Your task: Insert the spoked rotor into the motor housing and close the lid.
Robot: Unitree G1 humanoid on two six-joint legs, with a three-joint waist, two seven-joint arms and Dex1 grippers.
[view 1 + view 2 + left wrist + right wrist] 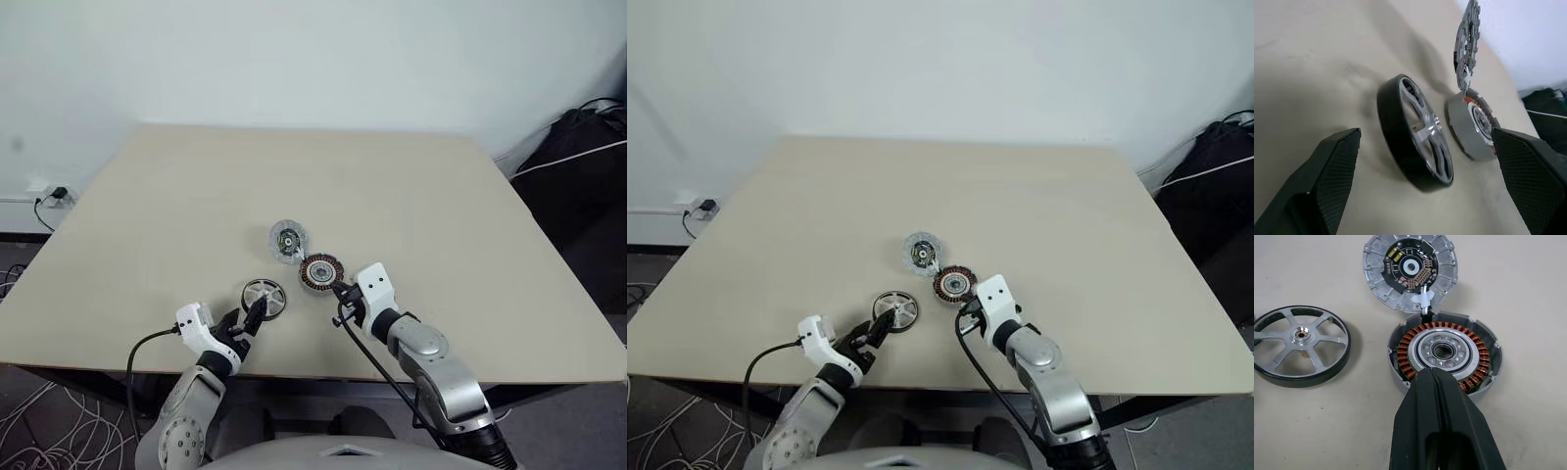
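Right gripper (1434,377) covers motor housing (1444,352) near rim (fingers together) | spoked rotor (1300,346) cropped

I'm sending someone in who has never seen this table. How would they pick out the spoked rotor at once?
On the beige table, look between the middle and the near edge, where three round parts lie close together. The spoked rotor is the one nearest the open left gripper, lying flat and apart from the other two. Unlike the motor housing with its copper windings and the lid, it has a dark rim, silver spokes and a central hub.
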